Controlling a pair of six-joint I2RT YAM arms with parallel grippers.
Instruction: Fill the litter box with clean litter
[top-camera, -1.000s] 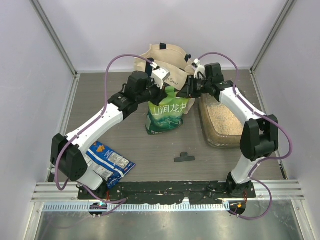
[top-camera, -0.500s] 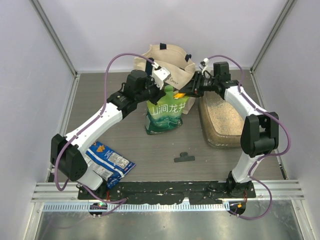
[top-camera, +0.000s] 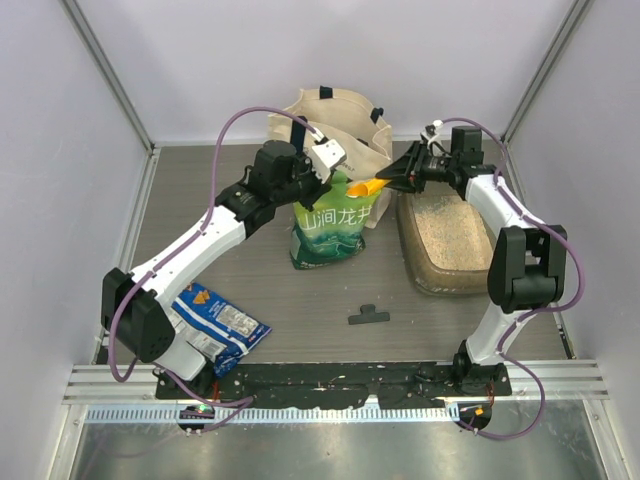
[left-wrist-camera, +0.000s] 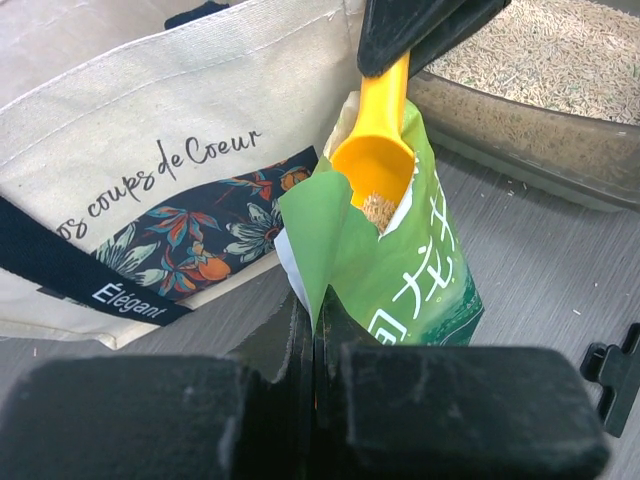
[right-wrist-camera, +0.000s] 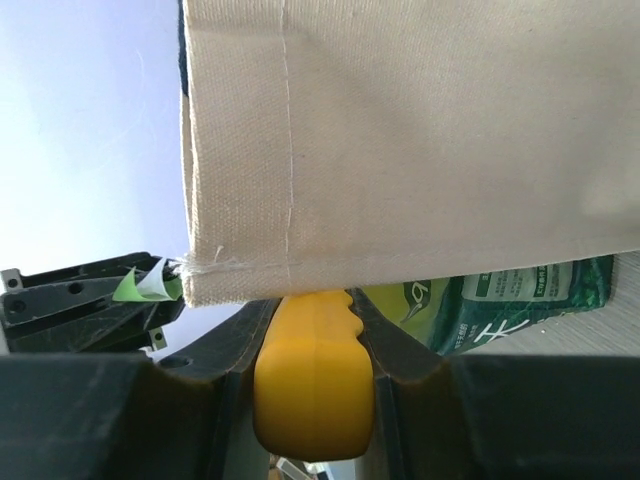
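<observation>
The litter box (top-camera: 414, 262) stands at the right with pale beige clean litter (top-camera: 445, 232) in it; it also shows in the left wrist view (left-wrist-camera: 520, 140). A green-and-white pouch (top-camera: 328, 232) stands upright at the centre. My left gripper (top-camera: 327, 175) is shut on the pouch's top edge (left-wrist-camera: 310, 250). My right gripper (top-camera: 392, 181) is shut on the handle of a yellow scoop (top-camera: 364, 187), (right-wrist-camera: 313, 385). The scoop's bowl (left-wrist-camera: 374, 172) sits at the pouch's open mouth with a little litter in it.
A cream canvas tote bag (top-camera: 345, 120) stands behind the pouch and fills the right wrist view (right-wrist-camera: 420, 130). A blue snack bag (top-camera: 215, 322) lies at the near left. A small black clip (top-camera: 367, 316) lies on the table in front of the pouch.
My right gripper has drawn back to the right and up, lifting the yellow scoop out of the pouch's mouth. My left gripper stays shut on the pouch's edge.
</observation>
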